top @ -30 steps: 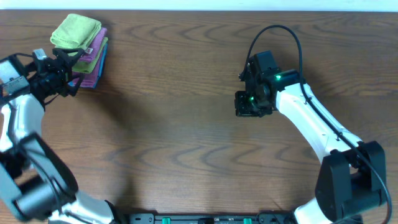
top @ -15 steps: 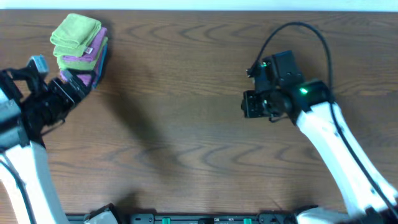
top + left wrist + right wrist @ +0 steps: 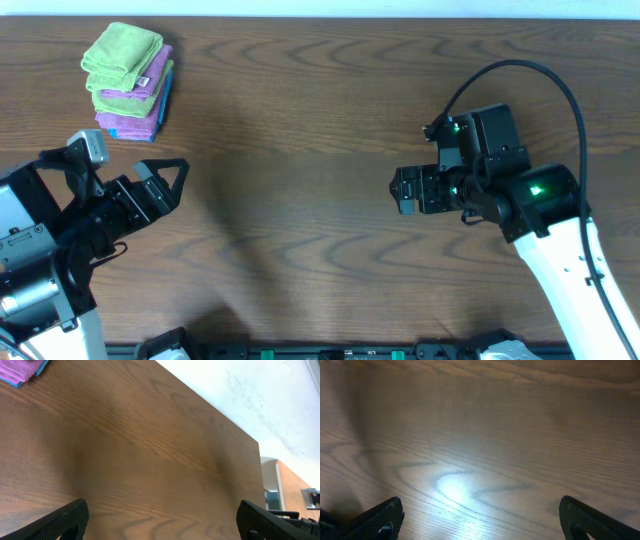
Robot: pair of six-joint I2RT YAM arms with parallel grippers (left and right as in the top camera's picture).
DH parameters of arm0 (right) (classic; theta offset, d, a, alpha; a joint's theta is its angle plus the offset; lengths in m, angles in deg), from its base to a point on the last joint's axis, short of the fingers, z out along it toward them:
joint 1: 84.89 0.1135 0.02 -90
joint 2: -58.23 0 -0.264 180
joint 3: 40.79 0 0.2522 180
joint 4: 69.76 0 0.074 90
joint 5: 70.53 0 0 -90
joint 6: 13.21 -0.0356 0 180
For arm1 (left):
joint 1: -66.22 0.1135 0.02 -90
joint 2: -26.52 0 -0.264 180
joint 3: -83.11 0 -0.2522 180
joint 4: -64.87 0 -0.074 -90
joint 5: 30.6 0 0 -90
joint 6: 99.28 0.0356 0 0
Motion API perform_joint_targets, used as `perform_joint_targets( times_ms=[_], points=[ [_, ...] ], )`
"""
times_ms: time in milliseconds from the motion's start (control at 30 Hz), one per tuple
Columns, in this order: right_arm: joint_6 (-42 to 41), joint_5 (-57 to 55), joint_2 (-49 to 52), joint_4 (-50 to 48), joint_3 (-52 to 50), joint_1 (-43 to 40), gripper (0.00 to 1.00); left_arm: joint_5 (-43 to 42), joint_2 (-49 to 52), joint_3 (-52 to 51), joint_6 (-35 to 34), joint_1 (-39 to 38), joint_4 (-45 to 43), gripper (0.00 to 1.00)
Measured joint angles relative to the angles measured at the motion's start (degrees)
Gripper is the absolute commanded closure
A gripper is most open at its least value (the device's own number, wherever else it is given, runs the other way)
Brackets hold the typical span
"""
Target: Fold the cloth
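A stack of folded cloths (image 3: 128, 82) lies at the table's far left corner, a green one on top of purple, pink and blue ones. Its purple and blue corner (image 3: 17, 370) shows at the top left of the left wrist view. My left gripper (image 3: 172, 190) is open and empty, well in front of the stack and apart from it. In its own view the left gripper (image 3: 162, 525) has only bare wood between its fingertips (image 3: 70, 517). My right gripper (image 3: 400, 190) hovers right of centre, and in its own view the right gripper (image 3: 482, 520) is open over bare wood.
The brown wooden table (image 3: 300, 120) runs to a white wall at the back. A black cable (image 3: 520, 70) loops above the right arm. Beyond the table's right end, a wooden board and some gear (image 3: 300, 495) show in the left wrist view.
My left gripper has drawn back from the cloth stack toward the front of the table. The right arm has moved right and toward the front, and its jaws have gone from shut to open.
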Motion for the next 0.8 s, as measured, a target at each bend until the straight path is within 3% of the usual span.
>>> perform_joint_targets(
  times_ms=[433, 633, 800],
  points=[
    [0.0, -0.2, 0.0, 0.0, 0.0, 0.0, 0.01, 2.3, -0.2, 0.0, 0.2, -0.9, 0.3, 0.05],
    [0.0, -0.2, 0.0, 0.0, 0.0, 0.0, 0.01, 18.8, -6.0, 0.0, 1.3, -12.7, -1.9, 0.05],
    [0.0, -0.2, 0.0, 0.1, 0.0, 0.0, 0.01, 33.3, -15.2, -5.7, 7.8, -21.3, -9.9, 0.05]
  ],
)
